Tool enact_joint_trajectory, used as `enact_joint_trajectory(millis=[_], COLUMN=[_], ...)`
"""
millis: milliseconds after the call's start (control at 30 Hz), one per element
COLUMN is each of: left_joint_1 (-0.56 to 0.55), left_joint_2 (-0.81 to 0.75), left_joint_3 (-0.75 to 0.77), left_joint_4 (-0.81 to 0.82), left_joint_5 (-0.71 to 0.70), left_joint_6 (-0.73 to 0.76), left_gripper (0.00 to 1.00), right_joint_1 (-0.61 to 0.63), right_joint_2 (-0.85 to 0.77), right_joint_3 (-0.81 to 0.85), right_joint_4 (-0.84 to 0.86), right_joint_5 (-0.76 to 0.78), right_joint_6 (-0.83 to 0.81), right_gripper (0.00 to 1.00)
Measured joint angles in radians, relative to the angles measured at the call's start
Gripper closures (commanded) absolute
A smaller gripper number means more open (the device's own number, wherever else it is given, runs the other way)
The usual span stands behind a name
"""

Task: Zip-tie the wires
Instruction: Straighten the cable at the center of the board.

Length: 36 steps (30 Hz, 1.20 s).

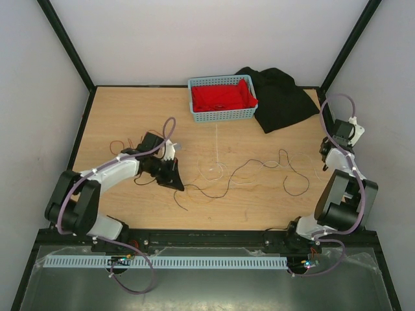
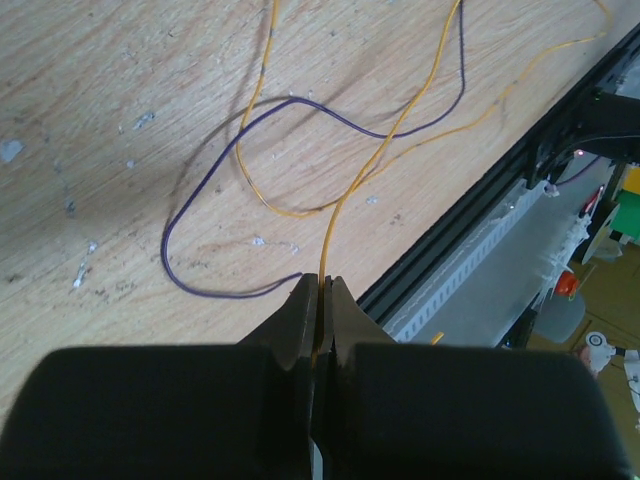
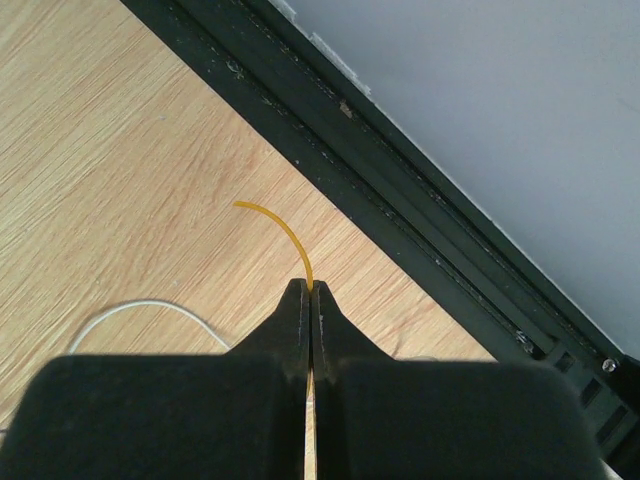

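The wires (image 1: 249, 162), thin curly dark and orange strands, sprawl unbundled across the wooden table (image 1: 117, 116). The left gripper (image 2: 320, 285) and right gripper (image 3: 308, 290) each pinch an orange strand, fully closed. Farther back, the whitish plastic zip tie (image 1: 215, 137) lies untouched, so bundling and tying remain.

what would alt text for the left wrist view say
The left hand, black and shut, pinches a thin orange wire that runs away across a wooden table. A purple wire loops beside it, and a black rail edges the table at right.
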State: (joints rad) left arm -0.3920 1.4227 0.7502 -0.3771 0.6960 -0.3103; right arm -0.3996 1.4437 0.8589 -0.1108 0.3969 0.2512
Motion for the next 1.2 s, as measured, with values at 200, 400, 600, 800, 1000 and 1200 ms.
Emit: enact_joint_trajectory(millis=[200,400,600,800,1000,1200], left_joint_1=[-0.034,-0.034,-0.034,-0.035,-0.035,-0.035], left_joint_2=[0.102,0.15,0.173,0.19,0.193,0.193], left_joint_3=[0.0,0.0,0.0,0.003,0.011,0.018], left_joint_4=[0.033,0.039,0.046,0.048,0.05,0.05], left_joint_5=[-0.041,-0.093,-0.113,-0.114,-0.114,-0.121], left_joint_6=[-0.004,0.004,0.014,0.016,0.017,0.02], left_gripper=[1.0,1.0,0.98,0.94,0.83,0.61], right_joint_1=[0.0,0.0,0.0,0.0,0.0,0.0], right_joint_2=[0.071,0.138,0.148,0.145,0.089,-0.025], right_joint_3=[-0.002,-0.005,-0.006,-0.003,0.005,0.032], right_joint_4=[0.053,0.066,0.064,0.05,0.025,0.017], right_joint_5=[-0.005,-0.055,-0.111,-0.175,-0.296,-0.462], right_joint_6=[0.0,0.005,0.006,0.001,0.0,0.029], right_gripper=[1.0,1.0,0.74,0.44,0.26,0.07])
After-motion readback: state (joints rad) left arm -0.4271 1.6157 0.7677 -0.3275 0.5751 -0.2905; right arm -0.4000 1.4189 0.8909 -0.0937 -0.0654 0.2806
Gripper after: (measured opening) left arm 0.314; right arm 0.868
